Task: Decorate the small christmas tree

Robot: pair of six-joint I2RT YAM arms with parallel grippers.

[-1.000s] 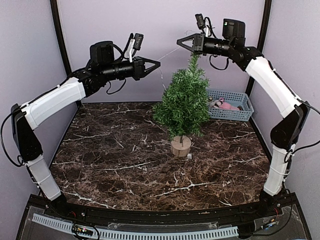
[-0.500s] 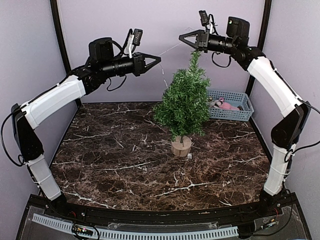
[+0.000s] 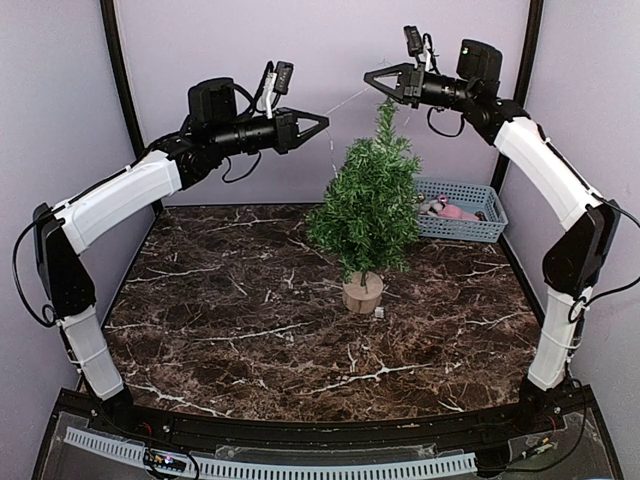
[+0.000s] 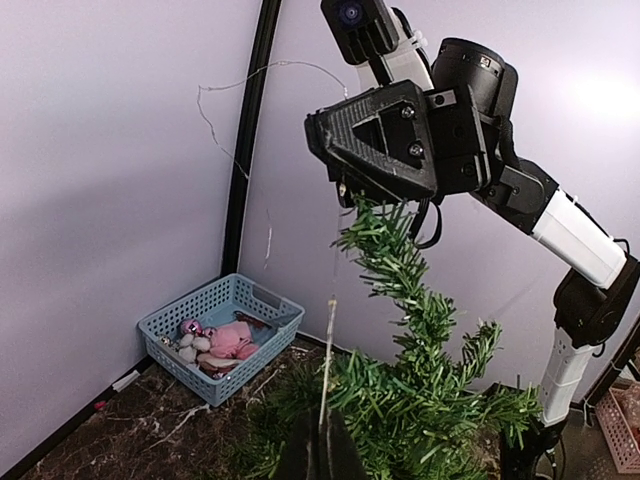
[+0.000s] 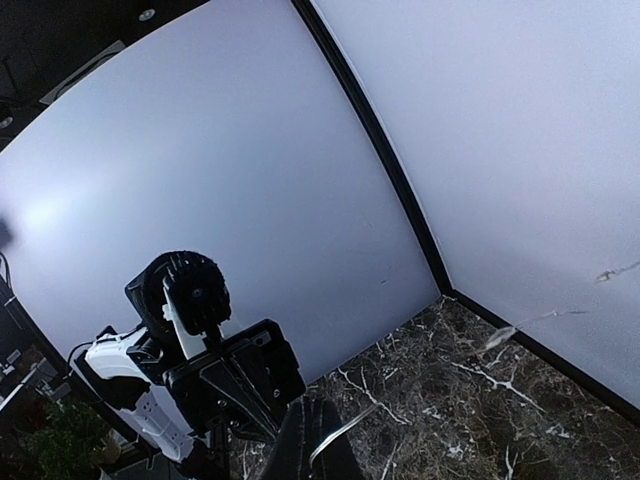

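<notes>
The small christmas tree (image 3: 368,205) stands mid-table on its wooden disc base (image 3: 362,292); its green top (image 4: 400,280) shows in the lower middle and right of the left wrist view. A thin wire strand (image 3: 348,100) runs between both raised grippers above the treetop. My left gripper (image 3: 325,122) is left of the tip and shut on the wire (image 4: 330,335), which rises from between its fingers. My right gripper (image 3: 367,76) sits just above the treetop, also shut on the wire (image 5: 348,428). Loose wire ends (image 4: 225,120) curl in the air.
A blue basket (image 3: 490,215) with pink and white ornaments (image 3: 445,209) stands at the back right beside the tree. A tiny white piece (image 3: 380,313) lies by the tree's base. Purple walls and black corner posts enclose the dark marble table (image 3: 230,320).
Both grippers rose slightly with the wire. The left one shifted right toward the tree, and the right one lifted a little higher above the treetop.
</notes>
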